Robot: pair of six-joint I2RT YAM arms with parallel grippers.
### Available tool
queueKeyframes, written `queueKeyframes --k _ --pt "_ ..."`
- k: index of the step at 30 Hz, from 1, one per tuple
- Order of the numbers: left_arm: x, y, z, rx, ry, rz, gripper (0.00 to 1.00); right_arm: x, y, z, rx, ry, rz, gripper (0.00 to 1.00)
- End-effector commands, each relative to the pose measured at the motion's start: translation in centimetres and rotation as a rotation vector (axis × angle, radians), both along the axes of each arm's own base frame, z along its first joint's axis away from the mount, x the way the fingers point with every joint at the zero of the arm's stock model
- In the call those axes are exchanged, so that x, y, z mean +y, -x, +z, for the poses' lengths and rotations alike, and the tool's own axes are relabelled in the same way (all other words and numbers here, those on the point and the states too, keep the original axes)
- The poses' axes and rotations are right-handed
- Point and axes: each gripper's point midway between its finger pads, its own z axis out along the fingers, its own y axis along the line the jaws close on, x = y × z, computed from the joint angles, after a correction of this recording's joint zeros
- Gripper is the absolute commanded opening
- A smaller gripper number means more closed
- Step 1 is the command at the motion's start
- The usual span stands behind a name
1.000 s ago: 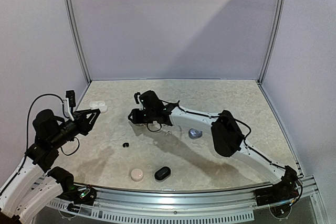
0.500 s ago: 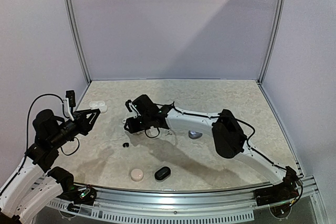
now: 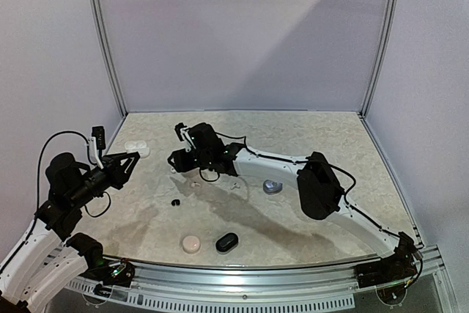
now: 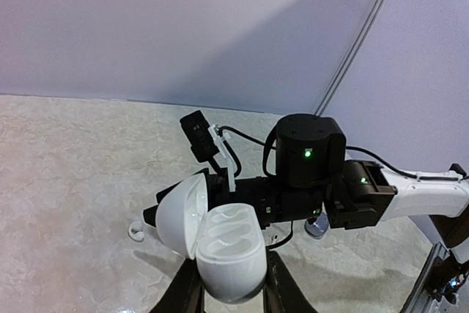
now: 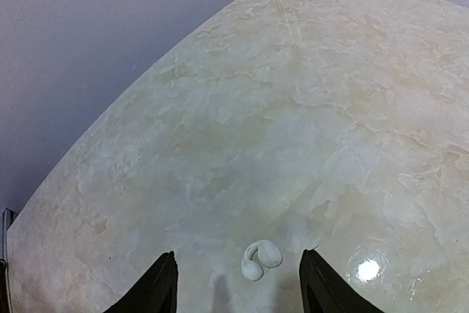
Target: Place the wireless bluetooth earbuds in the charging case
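An open white charging case (image 4: 220, 243) with two empty wells is clamped between my left gripper's fingers (image 4: 185, 292). In the top view the left gripper (image 3: 130, 157) holds this case (image 3: 136, 149) at the table's left side. A white earbud (image 5: 261, 258) lies on the table between the spread fingers of my right gripper (image 5: 238, 287), which is open and touches nothing. The same earbud (image 4: 136, 231) shows just left of the right gripper (image 4: 152, 215) in the left wrist view. A black earbud (image 3: 176, 201) lies nearer the front.
A beige case (image 3: 191, 243) and a black case (image 3: 226, 242) sit near the front edge. A grey-blue case (image 3: 272, 186) lies beside the right arm's forearm. White walls enclose the marbled table (image 3: 315, 137) on three sides.
My right gripper has swung left and farther back, over the white earbud, and its jaws have spread wider. The left arm and its case have stayed put.
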Motion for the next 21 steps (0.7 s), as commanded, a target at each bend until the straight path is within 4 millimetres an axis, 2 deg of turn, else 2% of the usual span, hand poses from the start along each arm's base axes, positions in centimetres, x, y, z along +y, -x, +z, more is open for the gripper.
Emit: queueKeyframes --k 1,4,7,11,15,21 --pt "0.4 -0.3 -0.3 -0.001 -0.006 0.019 0.0 0.5 -1.5 -3.0 -0.007 -0.045 -0.079 0.59" --pt "0.4 -0.3 -0.3 0.0 -0.005 0.017 0.0 1.1 -1.6 -3.1 0.012 -0.096 -0.082 0.6" --pt "0.4 -0.3 -0.3 -0.001 -0.001 0.017 0.0 1.4 -1.2 -4.3 0.04 -0.109 -0.063 0.6" --pt "0.4 -0.3 -0.3 0.002 0.004 0.017 0.0 1.5 -1.0 -4.4 0.071 -0.129 -0.029 0.6" --pt "0.3 -0.4 -0.3 -0.002 0.011 0.018 0.0 0.9 -1.2 -6.8 0.182 -0.136 -0.035 0.54" --pt "0.4 -0.4 -0.2 -0.007 0.016 0.022 0.0 1.6 0.1 -6.8 0.177 -0.12 0.014 0.44"
